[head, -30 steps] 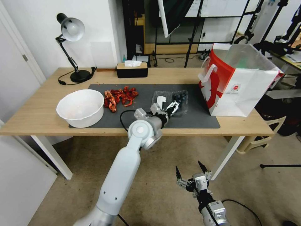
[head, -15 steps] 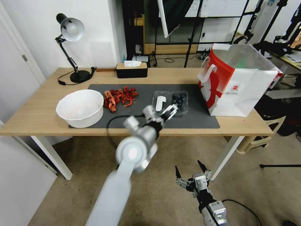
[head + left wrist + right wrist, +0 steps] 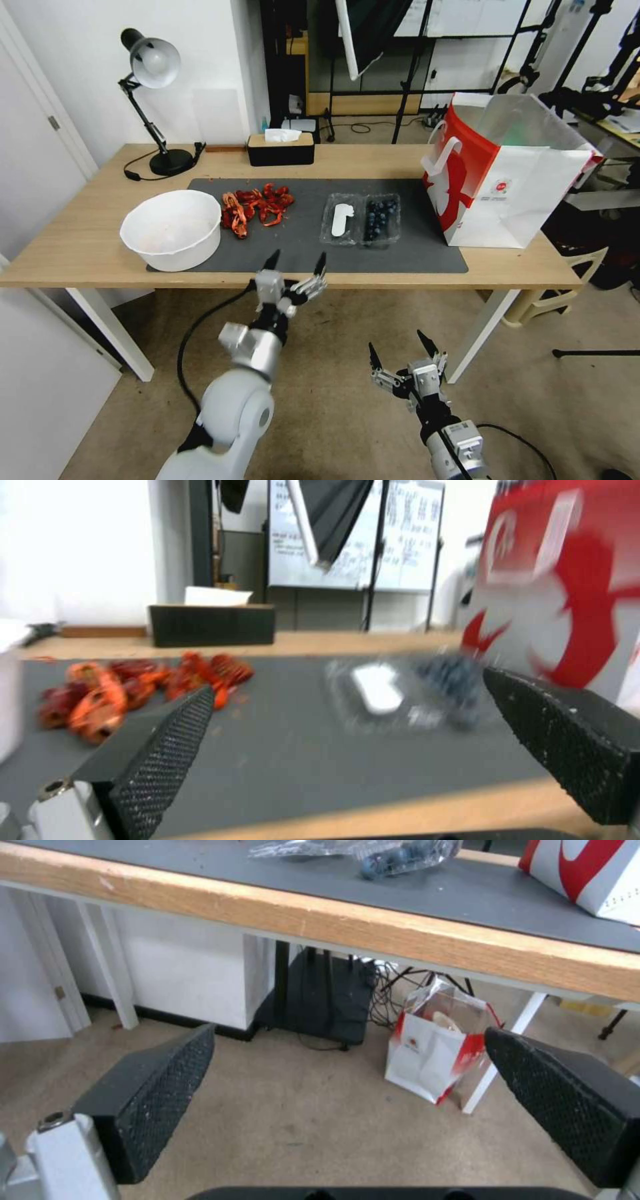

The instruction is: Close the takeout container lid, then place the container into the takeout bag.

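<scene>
A wooden worktop (image 3: 80,253) with a grey mat (image 3: 300,227) is standing in a room with a desk lamp (image 3: 150,63) and a black tissue box (image 3: 280,148) at the far side. The left gripper (image 3: 297,261) is hanging at the near edge of the worktop with its jaws spread wide and holding nothing. The takeout container (image 3: 363,219) is lying on the mat ahead of this gripper and a little toward the robot's right, apart from it. It is lying open and flat, its two halves side by side across the line of reach. The lid (image 3: 342,219) with the white label is the half on the left gripper's side, and the half with the blueberries (image 3: 381,217) is beyond it, toward the takeout bag (image 3: 507,177). The bag is standing upright and open-topped, further right of the container and not touching it.

The right gripper (image 3: 400,351) is waiting lower, about level with the worktop and in front of its edge, also wide open and empty; the container is ahead of it. I judge the left gripper the nearer one, and the lid needs folding over toward the bag side, so nothing of the task seems done yet.

A large white bowl (image 3: 171,229) is sitting to the left of the gripper and looks almost empty. Red crayfish shells (image 3: 253,203) are lying loose between the bowl and the container.
</scene>
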